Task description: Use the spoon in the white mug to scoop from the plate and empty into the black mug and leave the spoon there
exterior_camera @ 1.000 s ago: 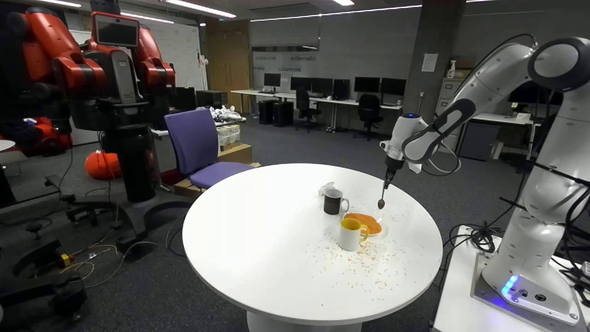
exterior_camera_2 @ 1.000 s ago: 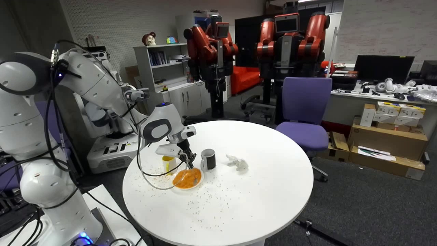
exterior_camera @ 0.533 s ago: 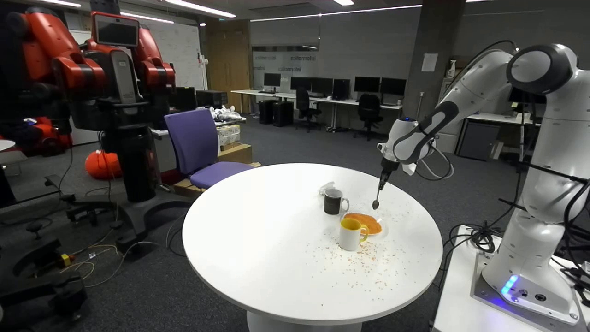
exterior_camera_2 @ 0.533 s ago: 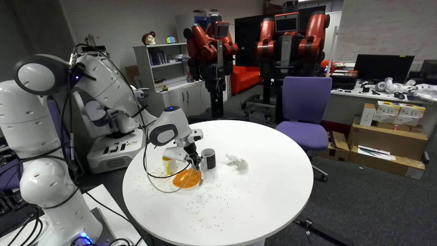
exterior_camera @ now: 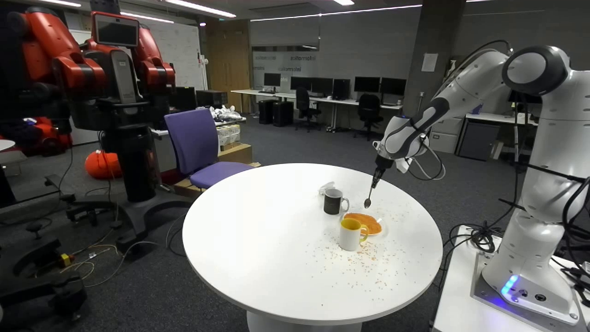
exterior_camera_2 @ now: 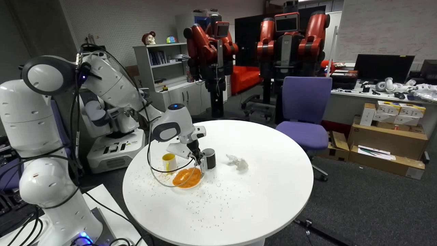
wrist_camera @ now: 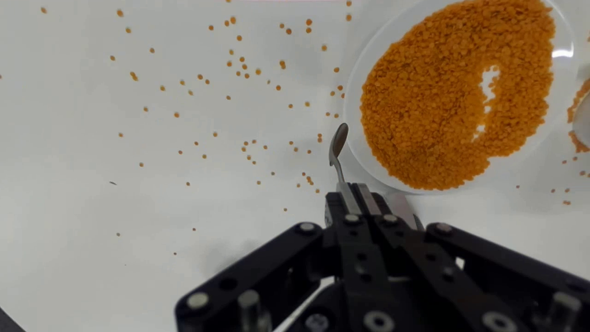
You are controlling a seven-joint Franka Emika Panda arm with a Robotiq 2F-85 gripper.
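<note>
The gripper (wrist_camera: 359,188), its fingertips just below and right of the wrist view's centre, is closed on the handle of the spoon (wrist_camera: 339,144), whose bowl points up the frame with a slight lean to the left. There the bowl appears beside the left edge of the plate (wrist_camera: 354,106), and the orange grains (wrist_camera: 424,101) on it fill much of the upper right. In an exterior view the spoon hangs close to upright, bowl down and leaning to the lower left, with the black mug (exterior_camera: 332,203) near it, to its left in the frame; the coming move, I judge, is to lower the bowl to the grains on the plate to scoop (whether it carries any grains I cannot tell). The white mug (exterior_camera: 349,239) stands farther out, lower in the frame, in front of the plate. Compared with a second ago, gripper and spoon sit farther left in that view, nearer the black mug, at much the same height in the picture, while both mugs and the plate are where they were.
</note>
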